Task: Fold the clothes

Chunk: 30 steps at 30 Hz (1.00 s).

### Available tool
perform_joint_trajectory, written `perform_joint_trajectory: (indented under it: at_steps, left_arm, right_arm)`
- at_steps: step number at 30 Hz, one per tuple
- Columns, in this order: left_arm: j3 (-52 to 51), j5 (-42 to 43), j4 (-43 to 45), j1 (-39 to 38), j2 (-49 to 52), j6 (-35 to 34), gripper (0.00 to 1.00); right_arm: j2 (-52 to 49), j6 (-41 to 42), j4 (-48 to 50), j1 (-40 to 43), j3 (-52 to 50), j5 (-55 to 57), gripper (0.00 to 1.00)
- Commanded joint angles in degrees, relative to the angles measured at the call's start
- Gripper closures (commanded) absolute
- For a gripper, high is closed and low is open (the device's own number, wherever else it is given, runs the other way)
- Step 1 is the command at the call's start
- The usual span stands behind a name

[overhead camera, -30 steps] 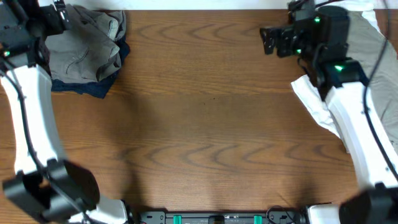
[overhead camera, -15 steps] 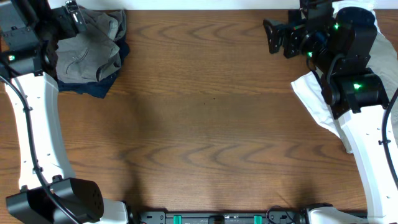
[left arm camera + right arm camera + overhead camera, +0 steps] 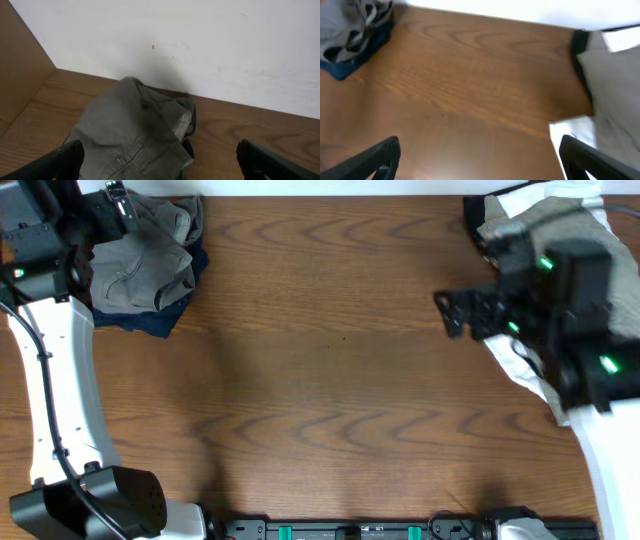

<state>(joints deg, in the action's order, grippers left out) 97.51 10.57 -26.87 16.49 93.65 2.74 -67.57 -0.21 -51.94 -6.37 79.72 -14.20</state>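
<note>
Left gripper released, jaws wide, grey shorts just ahead between its fingers. Right gripper released, empty, over table; white cloth beside it.

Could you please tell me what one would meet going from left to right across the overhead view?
left arm → grey shorts → bare wooden table → right tool, open → white cloth
</note>
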Motion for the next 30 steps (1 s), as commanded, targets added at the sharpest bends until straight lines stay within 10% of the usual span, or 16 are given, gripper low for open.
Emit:
perform_joint_trajectory:
  at_steps: [1, 6, 21, 30]
  left_arm:
    - [0.26, 0.52, -0.11, 0.13, -0.07, -0.7, 0.02]
    - [0.26, 0.52, -0.11, 0.13, -0.07, -0.7, 0.02]
    - [0.26, 0.52, -0.11, 0.15, -0.07, -0.7, 0.02]
    - [0.26, 0.52, -0.11, 0.15, -0.07, -0.7, 0.02]
  right_arm:
    - [6.01, 3.21, -7.72, 2.49, -0.35, -2.95, 0.01]
    - [14.21, 5.29, -12.68, 2.99, -2.32, 3.82, 0.01]
    - [41.94, -3.1, 47.52, 3.08, -52.04, 18.45, 0.01]
    - [53.59, -3.08, 56.33, 3.1, -69.88, 18.23, 0.01]
